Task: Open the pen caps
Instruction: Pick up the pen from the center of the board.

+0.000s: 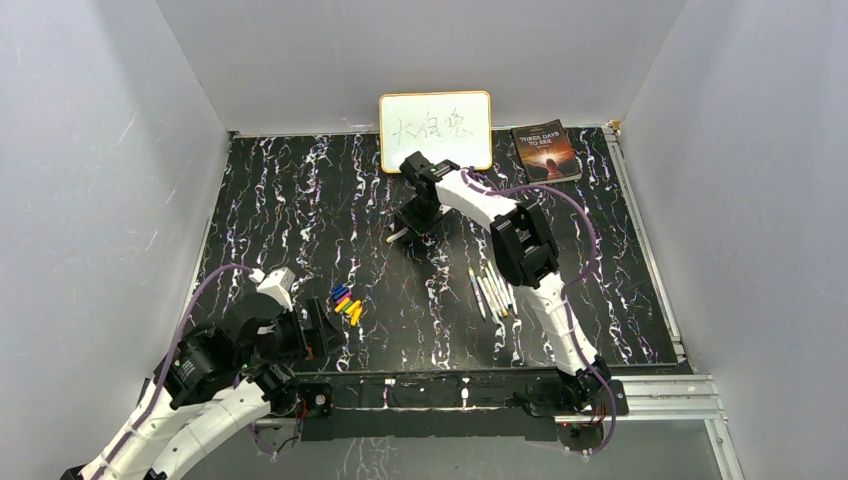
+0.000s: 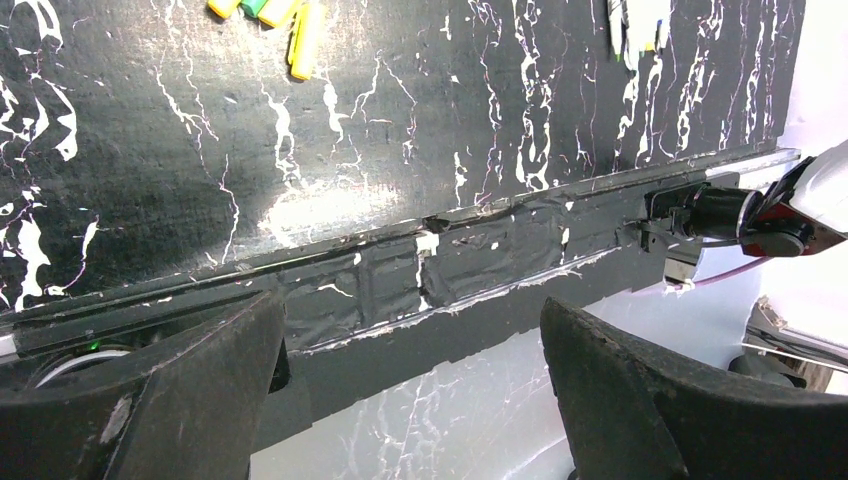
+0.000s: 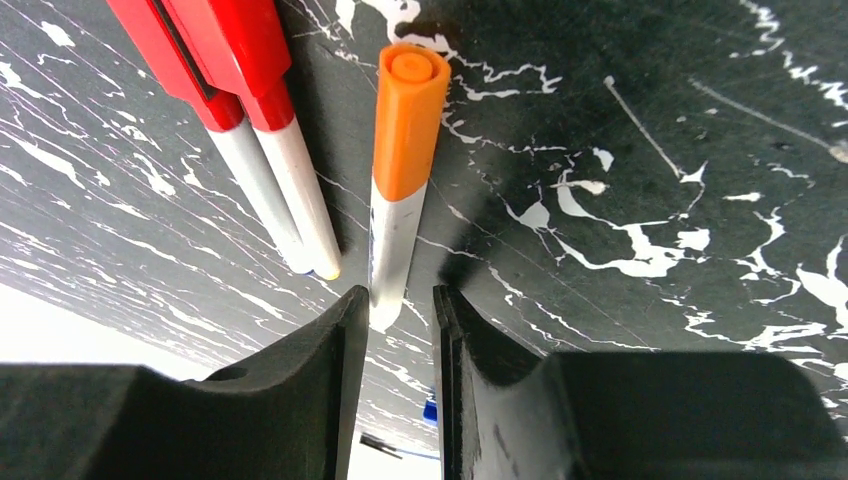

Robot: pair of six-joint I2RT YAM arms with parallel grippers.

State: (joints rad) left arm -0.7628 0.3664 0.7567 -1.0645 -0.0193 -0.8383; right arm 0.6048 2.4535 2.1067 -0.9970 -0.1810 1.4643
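Note:
An orange-capped pen (image 3: pixel 398 180) lies on the black marbled table, the bare end of its white barrel between the tips of my right gripper (image 3: pixel 400 300). The jaws stand narrow, and a gap shows beside the barrel. Two red-capped pens (image 3: pixel 250 130) lie just to its left. From above, my right gripper (image 1: pixel 415 222) is far out near the whiteboard, with a white pen end (image 1: pixel 397 237) poking out. Several loose pen caps (image 1: pixel 346 306) lie heaped at the front left, also at the top of the left wrist view (image 2: pixel 290 25). My left gripper (image 2: pixel 410 330) hangs wide open over the table's front edge.
Several uncapped white pens (image 1: pixel 492 292) lie side by side under the right arm's elbow. A whiteboard (image 1: pixel 435 130) and a book (image 1: pixel 545 150) lean at the back wall. Metal rails (image 1: pixel 650 395) run along the front and right edges.

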